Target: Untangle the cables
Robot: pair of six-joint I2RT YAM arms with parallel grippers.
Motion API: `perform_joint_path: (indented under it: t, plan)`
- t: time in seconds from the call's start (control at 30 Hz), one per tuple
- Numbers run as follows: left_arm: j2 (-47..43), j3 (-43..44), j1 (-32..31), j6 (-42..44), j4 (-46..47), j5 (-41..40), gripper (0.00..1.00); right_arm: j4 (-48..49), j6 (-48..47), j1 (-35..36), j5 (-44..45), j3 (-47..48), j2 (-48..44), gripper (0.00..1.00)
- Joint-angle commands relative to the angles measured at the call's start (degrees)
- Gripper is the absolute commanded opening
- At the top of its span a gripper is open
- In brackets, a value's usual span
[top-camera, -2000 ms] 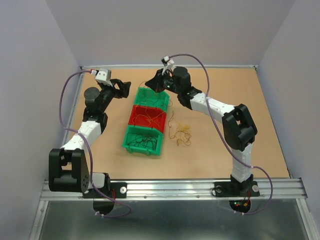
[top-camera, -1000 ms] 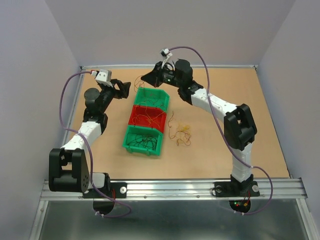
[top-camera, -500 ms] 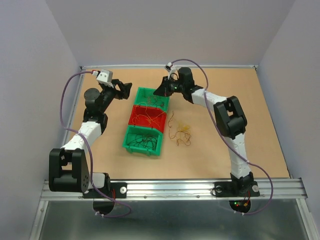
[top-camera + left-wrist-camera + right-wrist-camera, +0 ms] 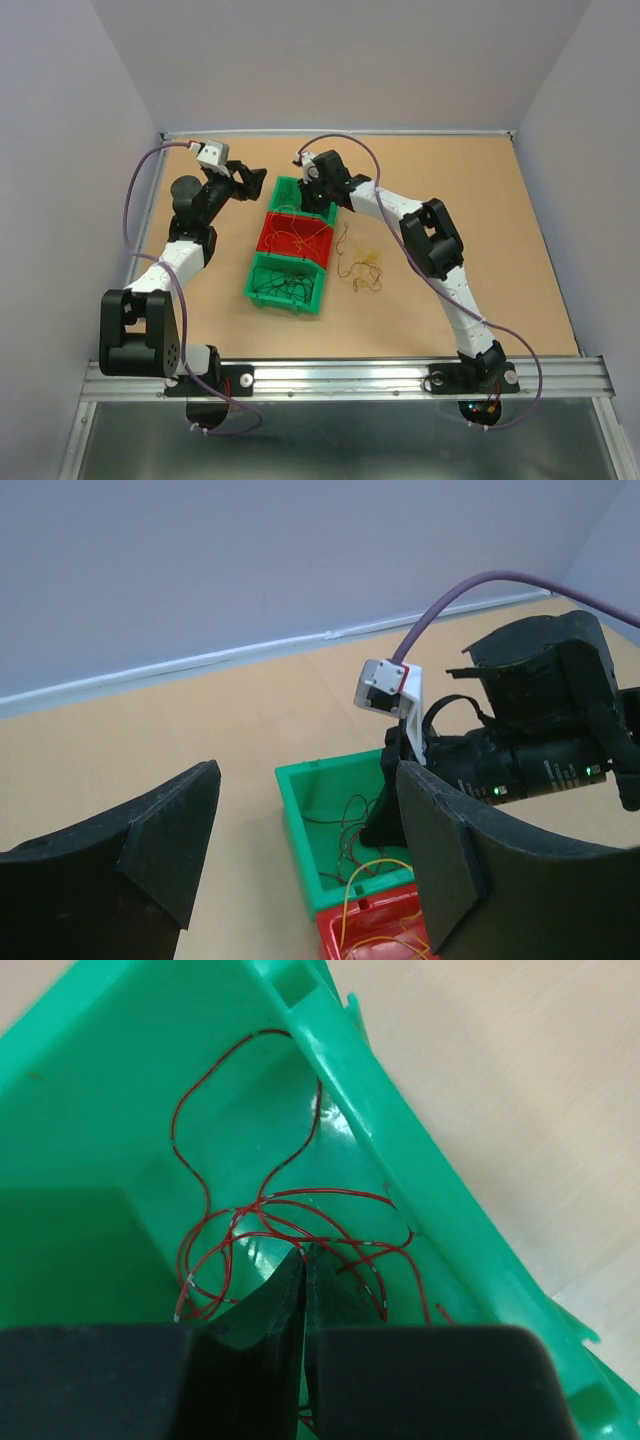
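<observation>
Right wrist view: the right gripper (image 4: 303, 1290) points down into the far green bin (image 4: 420, 1200), its two dark fingers pressed together with no gap between them. Reddish cables (image 4: 290, 1215) lie looped on the bin floor right at the fingertips; whether a strand is pinched between the tips cannot be told. The bin's bright green wall runs diagonally across the picture, with tan table (image 4: 520, 1070) beyond it.

In the top external view, the right gripper (image 4: 312, 190) sits low over the far green bin (image 4: 290, 185), the arm stretching across from the right side of the table. This bin is the farthest of three set in a row: a red bin (image 4: 268, 236) in the middle holding yellow and reddish strands, then a near green bin (image 4: 258, 292) holding dark strands. Just right of the bins, a small loose tangle of cables (image 4: 360, 265), orange-yellow and dark, lies on the tan table.

The left gripper (image 4: 250, 181) hovers just left of the far green bin, above the table. In the left wrist view, the left gripper (image 4: 300, 840) has its two dark fingers spread wide apart with nothing between them, framing the far green bin (image 4: 300, 810) and the right arm's wrist beyond.
</observation>
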Motion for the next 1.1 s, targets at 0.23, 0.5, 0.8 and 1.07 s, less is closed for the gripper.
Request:
perform_joint_path:
  t: [0.23, 0.5, 0.8, 1.07]
  plan:
    - [0.3, 0.5, -0.5, 2.1, 2.6, 1.7, 0.82, -6.1, -2.6, 0.1, 7.2, 3.8, -9.0, 0.23]
    - [0.2, 0.4, -1.5, 4.1, 2.2, 1.0, 0.82, 1.5, 1.3, 0.2, 8.8, -7.4, -22.3, 0.47]
    - [0.7, 1.2, -6.2, 9.0, -1.2, -1.7, 0.83, 9.6, 4.8, 0.1, 13.3, -32.3, -38.5, 0.74]
    - [1.3, 3.1, -11.3, 15.0, -6.7, -3.7, 0.83, 15.3, 8.7, 0.2, 13.5, -53.3, -47.5, 0.70]
